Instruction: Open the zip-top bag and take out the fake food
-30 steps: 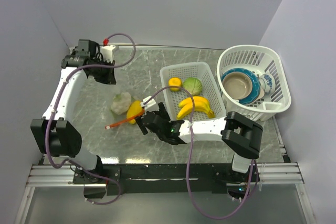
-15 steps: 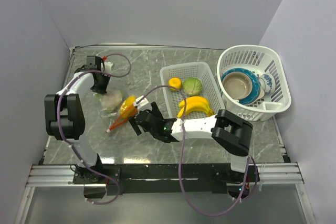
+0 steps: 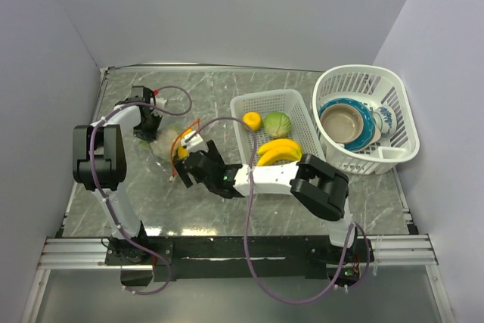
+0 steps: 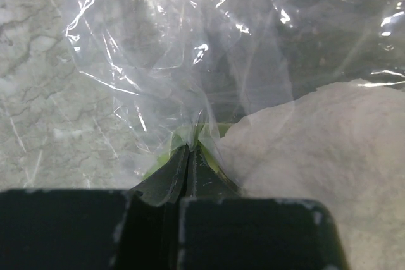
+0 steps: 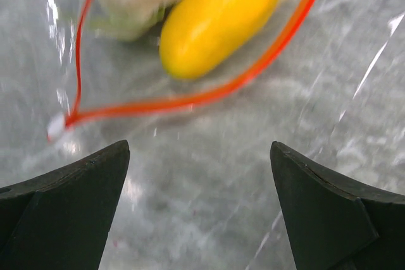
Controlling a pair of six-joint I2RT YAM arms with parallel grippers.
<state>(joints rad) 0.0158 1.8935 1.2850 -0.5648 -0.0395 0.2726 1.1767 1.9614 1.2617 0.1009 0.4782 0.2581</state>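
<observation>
I am pinching the zip-top bag (image 4: 158, 61) in my left claw (image 4: 190, 150) on the worktop (image 3: 212, 88); my right claw (image 5: 199, 175) is hanging wide apart at its mouth, yellow fruit (image 5: 221, 17) and cauliflower (image 4: 316, 137) inside.

You had a grey table (image 3: 212, 92) with pale marble veining under everything. On its left half lay the zip-top bag (image 3: 168, 141), its clear film crumpled and spread against the stone pattern. Its orange-red zip strip (image 5: 209, 96) stood in an open loop, the lower run close over the surface. Through the plastic, a white cauliflower (image 3: 161, 141) and a yellow oval fruit (image 5: 221, 17) sat side by side, touching. Near the middle of the table, just right of the bag, stood the white rectangular slotted basket (image 3: 266, 96). A white oval slotted basket (image 3: 404, 134) stood beside it against the table's right edge. You could not tell whether the two baskets touched.
</observation>
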